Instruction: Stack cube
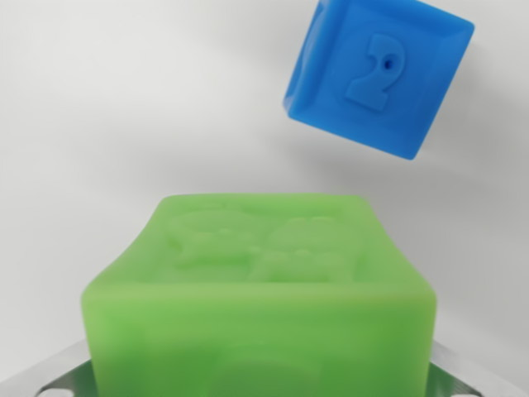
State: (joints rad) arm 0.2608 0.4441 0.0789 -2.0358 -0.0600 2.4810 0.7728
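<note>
A green cube (260,289) with a raised figure on its top face fills the lower middle of the wrist view, very close to the camera. My gripper (260,382) is shut on it; only grey metal bits of the fingers (51,379) show at the two bottom corners, pressed against the cube's sides. A blue cube (378,73) with a raised "2" on its face lies on the white surface at the wrist view's upper right, turned at an angle. It is apart from the green cube and partly cut off by the top edge.
A plain white surface (124,124) spreads around both cubes, with a soft shadow under the blue one.
</note>
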